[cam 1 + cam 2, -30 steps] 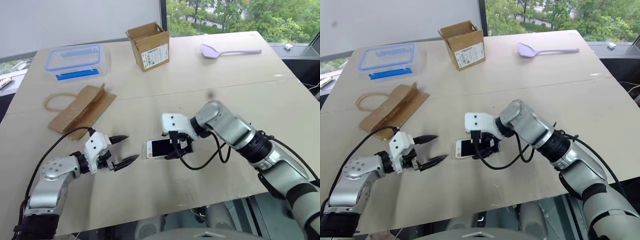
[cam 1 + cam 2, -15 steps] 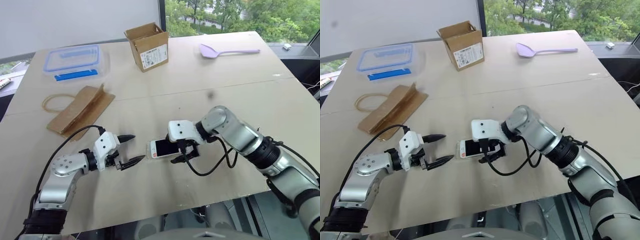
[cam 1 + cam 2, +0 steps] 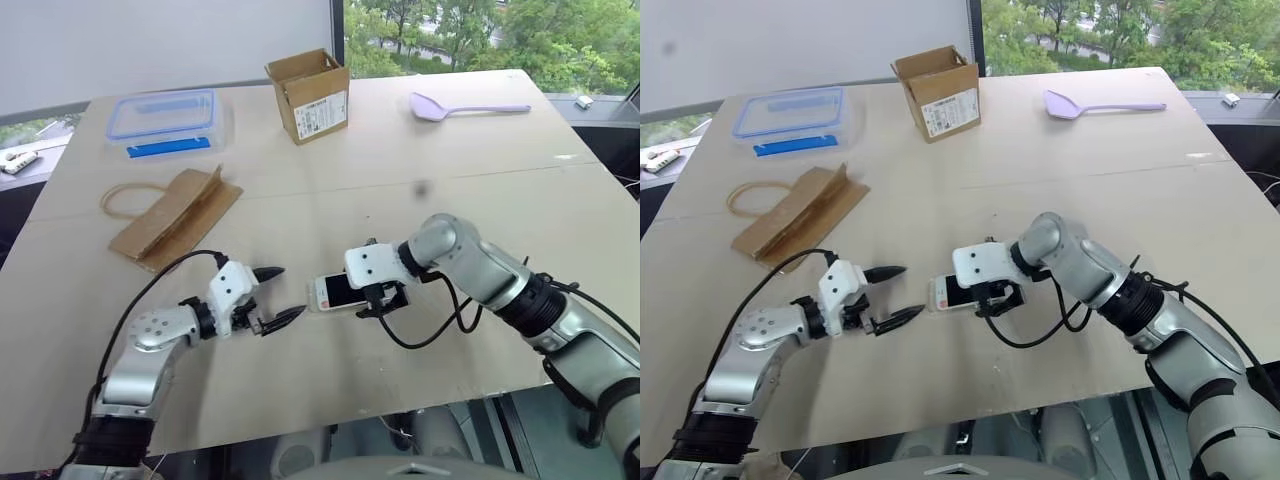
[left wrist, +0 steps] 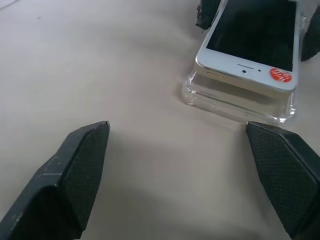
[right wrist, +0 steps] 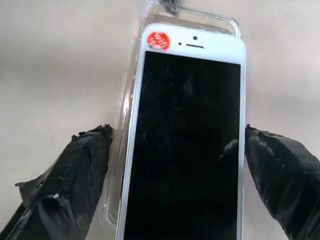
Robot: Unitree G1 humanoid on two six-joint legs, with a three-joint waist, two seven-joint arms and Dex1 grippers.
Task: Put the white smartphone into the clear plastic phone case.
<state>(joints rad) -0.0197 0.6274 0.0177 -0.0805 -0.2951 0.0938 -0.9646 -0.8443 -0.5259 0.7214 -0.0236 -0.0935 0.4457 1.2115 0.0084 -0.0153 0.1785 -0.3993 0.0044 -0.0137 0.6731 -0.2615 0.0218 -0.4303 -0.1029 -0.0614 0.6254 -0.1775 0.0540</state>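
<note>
Two head eyes looking forward and down over the light wooden table [image 3: 480,150], both wrist cameras close, low, sharing the slim white smartphone [image 4: 252,42]

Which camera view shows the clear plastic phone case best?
The left wrist view: the clear plastic phone case shows its rim and corners under the white smartphone. The right wrist view shows edges; head views barely show it.

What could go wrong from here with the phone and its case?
1. The white smartphone rests on top of the clear plastic phone case, raised at the near end and not seated. Pressing down unevenly may leave it crooked.
2. The right tool straddles phone and case with fingers open. Closing could squeeze the thin case wall and bow it.
3. The left tool hangs open just short of the case's end. A nudge could slide the case along the table.
</note>
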